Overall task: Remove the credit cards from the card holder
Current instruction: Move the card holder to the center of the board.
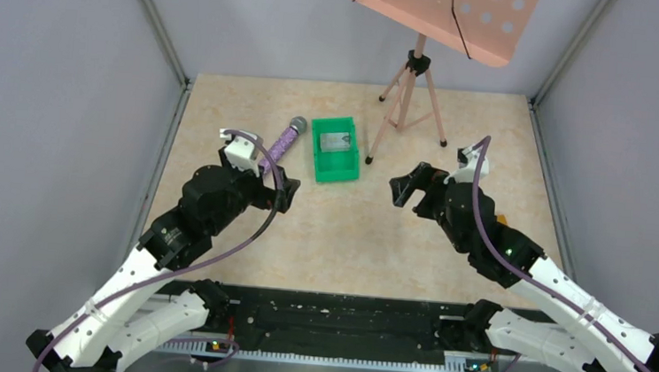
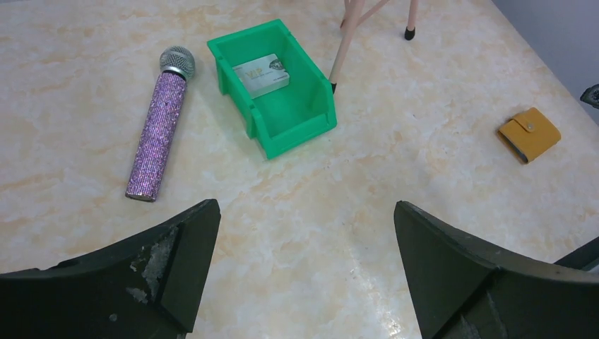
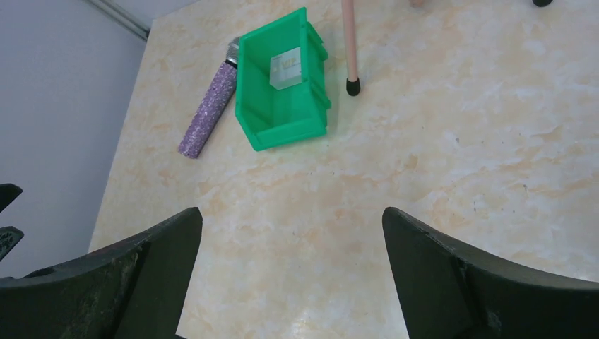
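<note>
Card holder (image 2: 529,133), snapped shut, lying on counter (image 2: 395,176) at four o'clock from green bin (image 2: 300,131); small whitish box (image 2: 263,75) inside bin; left claw (image 2: 305,206) and right claw (image 3: 291,212) spread wide, empty.

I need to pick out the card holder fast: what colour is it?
The card holder is mustard-tan, with a small clasp tab. It shows best in the left wrist view.

Tan card holder (image 2: 529,134) closed; small box (image 2: 263,75) in bin (image 2: 300,131)
</note>
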